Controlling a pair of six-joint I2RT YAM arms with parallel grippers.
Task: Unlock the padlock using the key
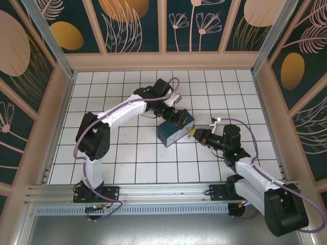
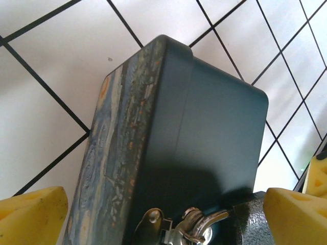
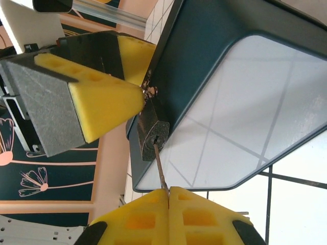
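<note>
The small dark padlock (image 3: 152,133) hangs by its shackle (image 2: 207,223) from the metal hasp of the blue painted tin box (image 1: 175,129). The thin silvery key (image 3: 159,168) sticks into the padlock's keyhole. My right gripper (image 3: 168,192) is shut on the key's outer end, just right of the box (image 3: 230,76). My left gripper (image 2: 163,219) is open. It reaches in from behind the box, with its yellow pads (image 3: 102,97) on either side of the hasp. In the left wrist view, the padlock's body (image 2: 253,224) lies close to the right-hand pad.
The box (image 2: 204,117) rests tilted on the white tiled floor (image 1: 127,153). Both arms meet at the box from the left (image 1: 176,116) and right (image 1: 198,134). Decorated walls (image 1: 163,25) enclose the floor on three sides.
</note>
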